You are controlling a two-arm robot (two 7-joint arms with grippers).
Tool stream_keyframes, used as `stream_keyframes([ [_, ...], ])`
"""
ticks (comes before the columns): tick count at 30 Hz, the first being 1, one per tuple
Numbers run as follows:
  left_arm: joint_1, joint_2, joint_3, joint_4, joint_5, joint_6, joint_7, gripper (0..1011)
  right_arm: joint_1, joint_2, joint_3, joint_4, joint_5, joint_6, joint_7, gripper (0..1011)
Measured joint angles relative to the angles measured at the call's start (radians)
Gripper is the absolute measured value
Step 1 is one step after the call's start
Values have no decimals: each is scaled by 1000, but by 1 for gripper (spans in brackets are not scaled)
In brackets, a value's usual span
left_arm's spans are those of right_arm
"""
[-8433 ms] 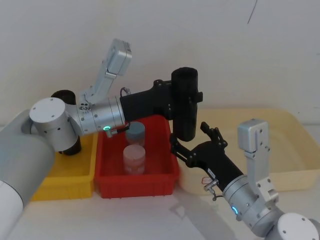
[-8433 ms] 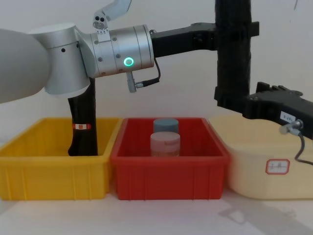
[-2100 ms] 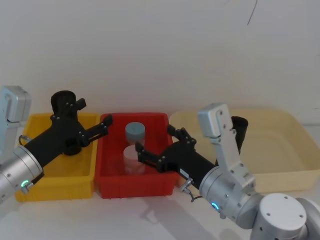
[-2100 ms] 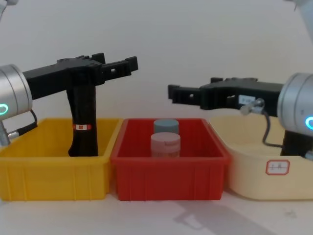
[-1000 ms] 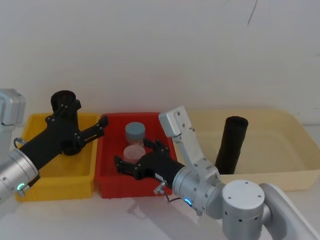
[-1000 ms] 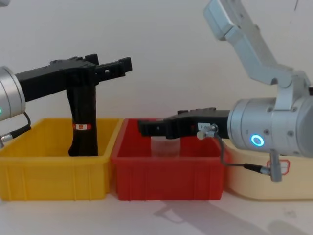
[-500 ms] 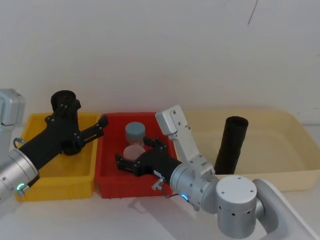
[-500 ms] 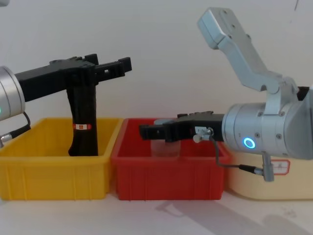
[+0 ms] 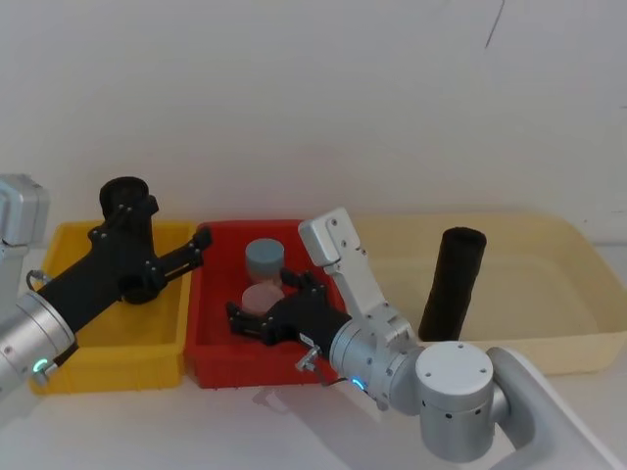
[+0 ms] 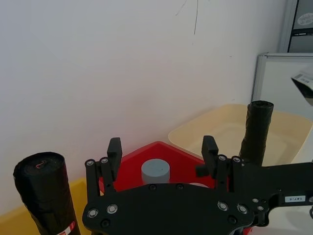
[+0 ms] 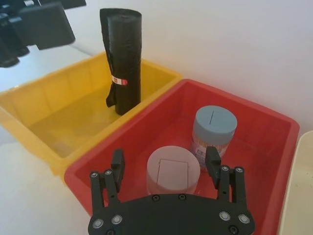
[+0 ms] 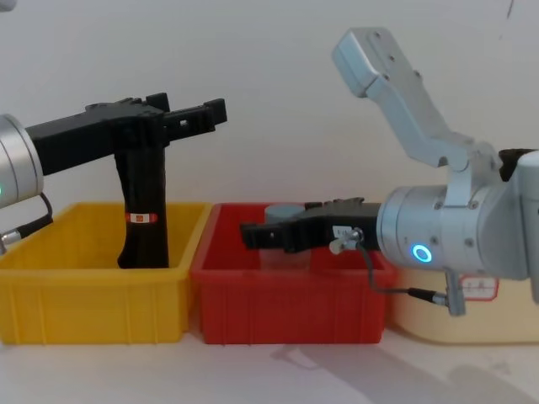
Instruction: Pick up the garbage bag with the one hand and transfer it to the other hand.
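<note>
The garbage bag (image 9: 453,284) is seen standing nearly upright in the cream tub (image 9: 578,257) at the right end of the counter (image 12: 278,370), leaning slightly, with nothing gripping it. The other hand (image 9: 257,318) (the blue-ringed right gripper) is held low over the red bin (image 9: 211,348), its jaws apart and empty, just above the pink-lidded jar (image 11: 173,171) and beside the grey-lidded jar (image 11: 212,127). The one hand (image 9: 186,257) is held above the yellow bin (image 9: 108,357) at the left end, jaws apart and empty, close to the labelled black roll (image 12: 145,223) standing in that bin's far corner.

The hand-over is judged done and the bag set down. If anything remains, it is a clean withdrawal: the right gripper is best lifted straight up before being swung, so that neither jar is clipped, and the left gripper is best drawn back without brushing the labelled roll.

The three containers are lined up edge to edge on a pale counter, against a plain white wall (image 9: 313,98).
</note>
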Motion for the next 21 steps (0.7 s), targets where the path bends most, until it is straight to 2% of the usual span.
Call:
stream_keyframes([
  [21, 0, 0, 0, 0, 0, 0, 0, 1002, 44, -32, 10, 96, -34, -27, -21, 1000],
])
